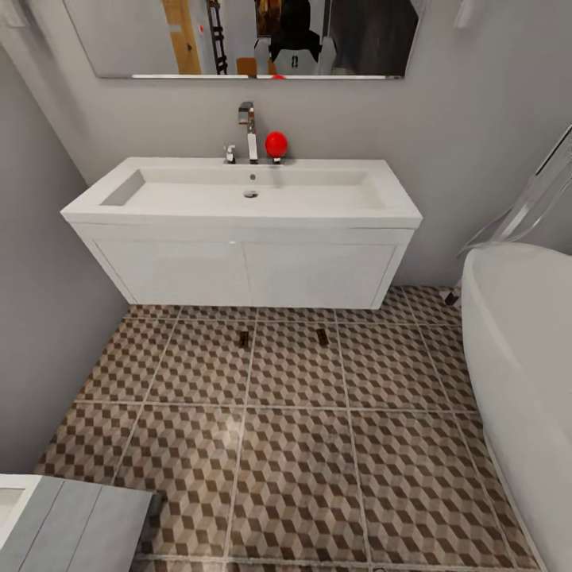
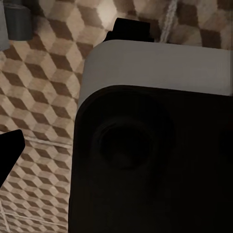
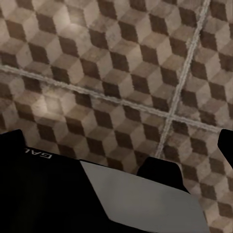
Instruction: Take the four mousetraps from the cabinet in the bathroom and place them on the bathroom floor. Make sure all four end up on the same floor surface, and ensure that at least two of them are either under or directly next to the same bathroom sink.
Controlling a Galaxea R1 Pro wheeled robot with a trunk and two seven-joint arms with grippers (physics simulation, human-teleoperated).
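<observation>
Cube-patterned bathroom floor fills most of my head view, with the white sink hung on the far wall, a chrome tap and a red ball on its back ledge. I see two mousetraps on the tiles just in front of the sink: one mousetrap left of centre, the other mousetrap to its right, well apart from each other. A white bathtub curves in at the right, and a grey cabinet top sits near left. Both wrist views look down on tile and dark robot body (I cannot tell how either claw stands).
</observation>
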